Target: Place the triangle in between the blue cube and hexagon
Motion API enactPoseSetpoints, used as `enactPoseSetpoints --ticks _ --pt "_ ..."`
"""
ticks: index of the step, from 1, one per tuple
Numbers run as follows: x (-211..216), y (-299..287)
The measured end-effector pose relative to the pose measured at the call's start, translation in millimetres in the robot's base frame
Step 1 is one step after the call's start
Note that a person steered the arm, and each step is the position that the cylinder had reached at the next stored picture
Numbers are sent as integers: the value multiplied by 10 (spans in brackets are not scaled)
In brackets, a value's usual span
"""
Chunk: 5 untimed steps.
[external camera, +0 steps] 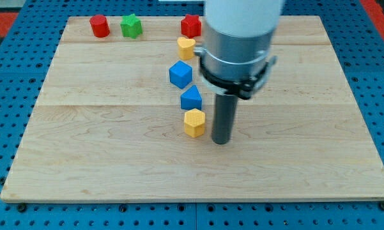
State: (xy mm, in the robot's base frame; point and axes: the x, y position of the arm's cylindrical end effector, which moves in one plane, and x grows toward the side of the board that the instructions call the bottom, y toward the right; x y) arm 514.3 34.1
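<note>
The blue triangle (pixel 191 99) already sits between the blue cube (pixel 181 75) and the yellow hexagon (pixel 194 122) — nearly done. My tip (pixel 222 142), a bare rod tool holding nothing, stands just right of the hexagon.

The board (pixel 115 153) is showing pale, matt wood with fine grain running across its joined planks. The blue cube (pixel 181 75), blue triangle (pixel 191 98) and yellow hexagon (pixel 194 122) are looking like matt plastic pieces. My tip (pixel 222 142) is ending a dark, matt rod under a brushed metal collar (pixel 233 57).
</note>
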Motion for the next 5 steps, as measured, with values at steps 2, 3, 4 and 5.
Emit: enactPoseSetpoints --ticks 2,3,4,5 --pt "-7 -342" --pt "46 -438" --pt "-2 133" --pt "-570 346"
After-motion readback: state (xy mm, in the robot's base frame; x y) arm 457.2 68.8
